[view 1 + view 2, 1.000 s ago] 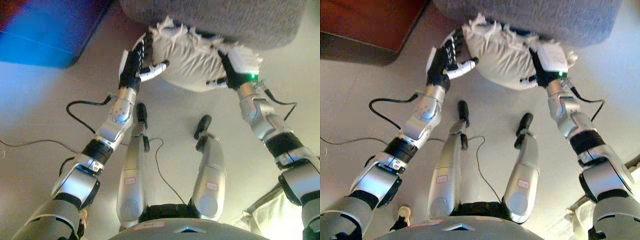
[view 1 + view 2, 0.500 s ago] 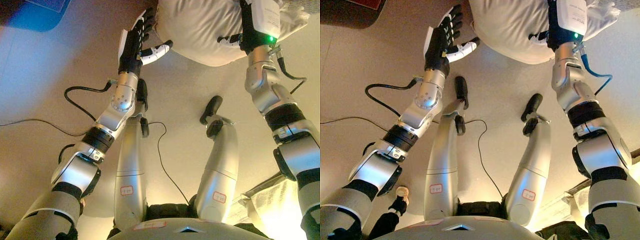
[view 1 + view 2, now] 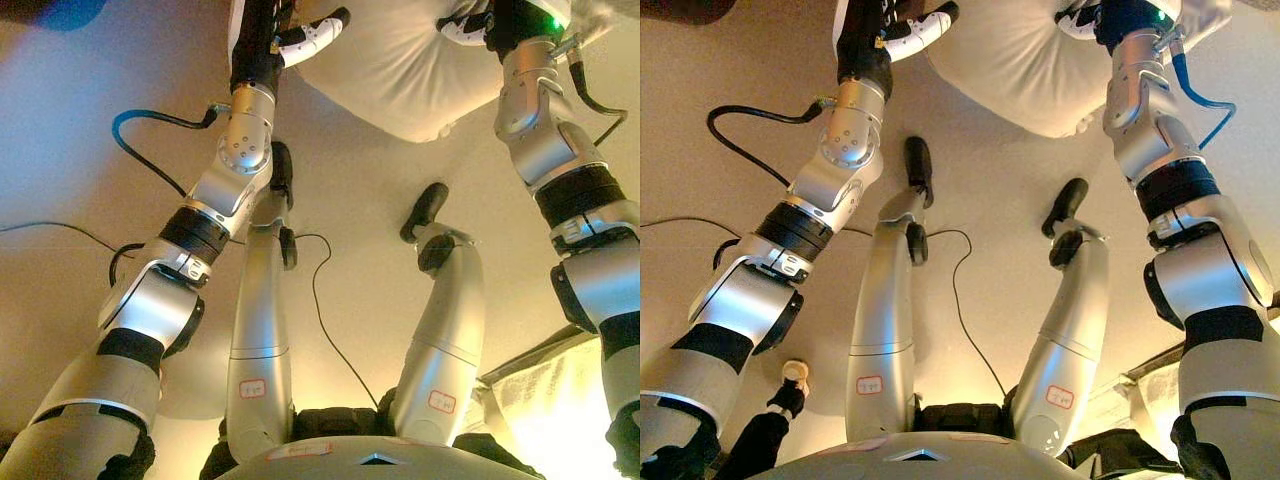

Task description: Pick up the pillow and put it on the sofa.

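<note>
We have the white pillow [image 3: 400,75] on the floor [image 3: 90,150] between our left hand [image 3: 270,40] and right hand [image 3: 500,18], thumbs at its near side, though the fingers' grip we cannot tell.

between hands: white pillow [image 3: 385,70] fills the gap, touching left hand [image 3: 270,40] and right hand [image 3: 505,20] | outward of left fingers: bare floor [image 3: 90,170] | beyond fingertips: cut off by frame edge

white pillow [image 3: 1015,70] between left hand [image 3: 885,30] and right hand [image 3: 1110,15], on the floor [image 3: 980,190]
</note>
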